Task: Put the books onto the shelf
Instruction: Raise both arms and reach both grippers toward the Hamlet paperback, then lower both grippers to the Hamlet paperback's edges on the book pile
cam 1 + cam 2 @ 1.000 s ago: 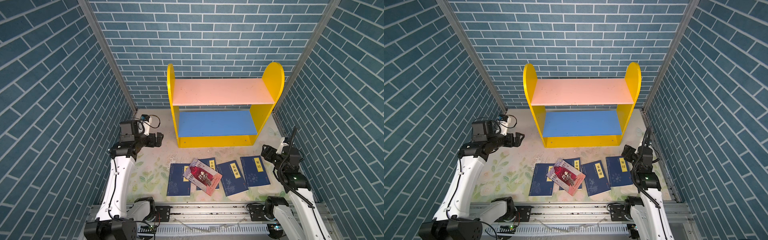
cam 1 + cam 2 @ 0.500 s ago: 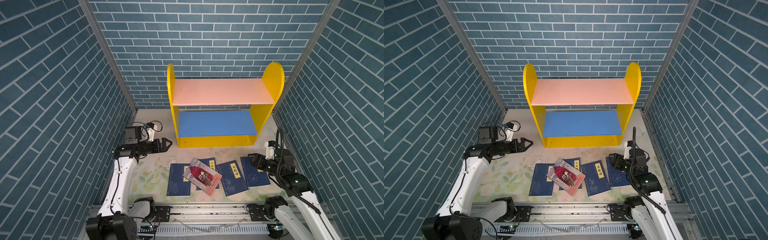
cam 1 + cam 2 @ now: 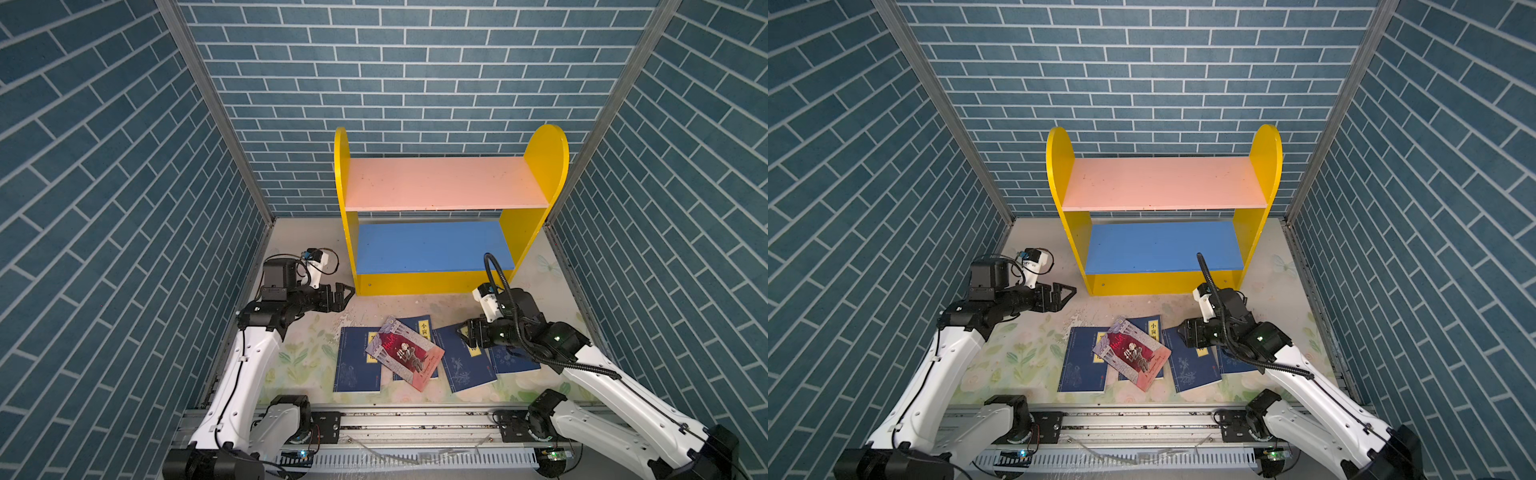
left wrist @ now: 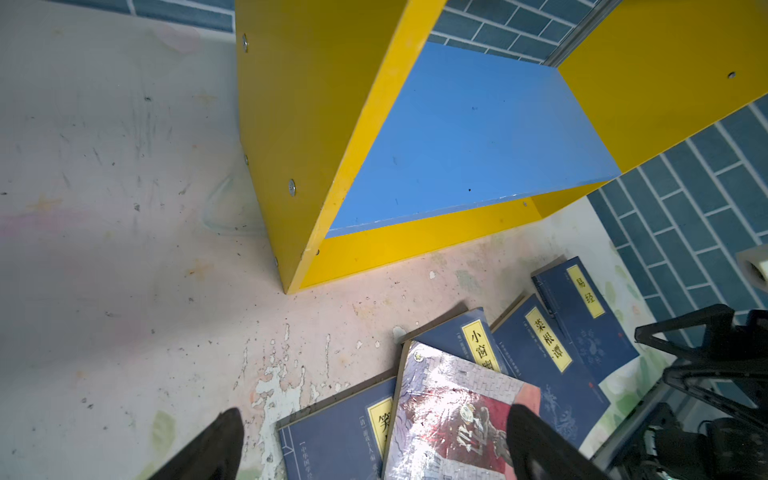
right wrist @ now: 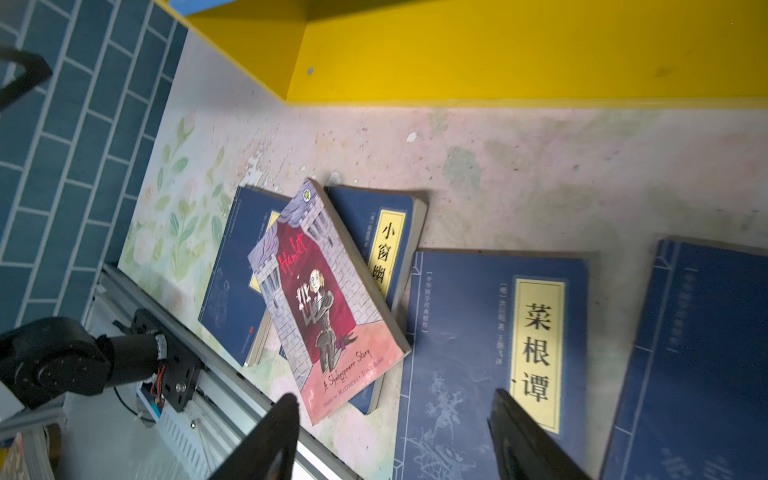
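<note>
Now both my jaws hang released — right gripper (image 3: 464, 336) low over a navy book (image 3: 467, 368), left gripper (image 3: 347, 296) at its ten o'clock. Books (image 3: 409, 357) lie flat, six o'clock from the shelf (image 3: 536, 232) — I'd hook a free edge.

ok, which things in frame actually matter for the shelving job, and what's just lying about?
Job:
- four navy books
- Hamlet paperback, lying across two of them
- yellow shelf, nothing on it yet

Not job:
- floral mat
- brick-pattern walls
- base rail
</note>
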You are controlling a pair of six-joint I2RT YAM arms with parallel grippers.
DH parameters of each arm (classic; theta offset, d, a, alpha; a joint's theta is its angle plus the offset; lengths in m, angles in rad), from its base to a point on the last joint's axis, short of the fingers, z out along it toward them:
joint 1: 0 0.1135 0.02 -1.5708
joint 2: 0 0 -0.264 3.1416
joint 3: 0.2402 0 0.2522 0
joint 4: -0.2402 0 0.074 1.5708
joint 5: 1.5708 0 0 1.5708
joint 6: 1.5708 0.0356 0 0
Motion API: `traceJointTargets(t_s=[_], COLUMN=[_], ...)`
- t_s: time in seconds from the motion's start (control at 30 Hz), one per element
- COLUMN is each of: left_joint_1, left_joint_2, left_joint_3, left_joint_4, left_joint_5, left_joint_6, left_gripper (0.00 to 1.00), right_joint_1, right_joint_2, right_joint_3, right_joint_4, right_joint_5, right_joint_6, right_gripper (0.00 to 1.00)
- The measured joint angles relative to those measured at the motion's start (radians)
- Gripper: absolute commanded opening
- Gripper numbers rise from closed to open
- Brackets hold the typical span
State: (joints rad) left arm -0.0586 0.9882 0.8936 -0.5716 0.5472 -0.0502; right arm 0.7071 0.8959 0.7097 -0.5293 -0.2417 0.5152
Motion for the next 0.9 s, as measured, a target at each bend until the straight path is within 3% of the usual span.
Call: traceJointTargets(t_s=[0.1,0.23,0.57,0.9], left_joint_1=[-0.065,-0.127,-0.185,-0.212], left_joint_2=[0.027,0.065,0.064,0.094], left_joint_3=[0.008,0.010,-0.150,-0.344], left_joint_4=[-0.023,-0.041,0.058,0.160], left_joint_5=[-0.038,-0.003,0.141,0.208], left_joint_6=[0.024,0.008,-0.253,-0.404], left_gripper=[1.00,1.00,1.00,1.00], right_joint_1=[0.015,0.023,0.074,0.113], right_joint_2=[0.014,0.085,0.204,0.254], right_joint_3=[0.000,0.000,-0.078,-0.124], right_joint_4=[0.050,0.114,0.256,0.324], right_joint_5=[-0.016,-0.043,-0.078,-0.019], right_joint_6=[0.000,0.000,0.009,0.016], right_gripper=[0.73,0.72,0.69,0.65])
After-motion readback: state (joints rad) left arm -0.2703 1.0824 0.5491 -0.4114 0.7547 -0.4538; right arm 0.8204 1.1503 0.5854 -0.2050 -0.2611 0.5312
